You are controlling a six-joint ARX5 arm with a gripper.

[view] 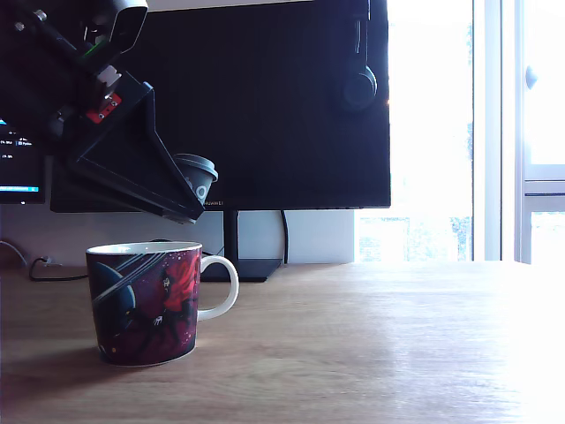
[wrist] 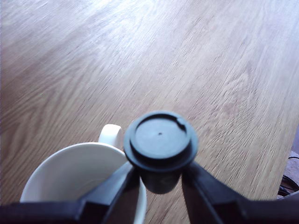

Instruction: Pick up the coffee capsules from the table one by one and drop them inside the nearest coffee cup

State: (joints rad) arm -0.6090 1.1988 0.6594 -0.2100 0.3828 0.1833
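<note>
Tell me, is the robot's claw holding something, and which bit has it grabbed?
Yes. The gripper holds a miniature takeaway coffee cup with a lid by its narrow body, just under the wide round rim, above the cup.

So the bench (view: 371,344) is a wide light-brown wooden top with pretty obvious grain running across it, and it gets washed out by bright window light toward the exterior view's right. Sitting right on it, near the exterior view's left, is the coffee cup (view: 146,302), a squat mug with dark purple, red and blue space art, white rim, white inside, white handle pointing to the exterior view's right. Further back a monitor stand (view: 235,263) rests on the wood, and a dark cable (view: 42,268) trails along the back edge.
</note>
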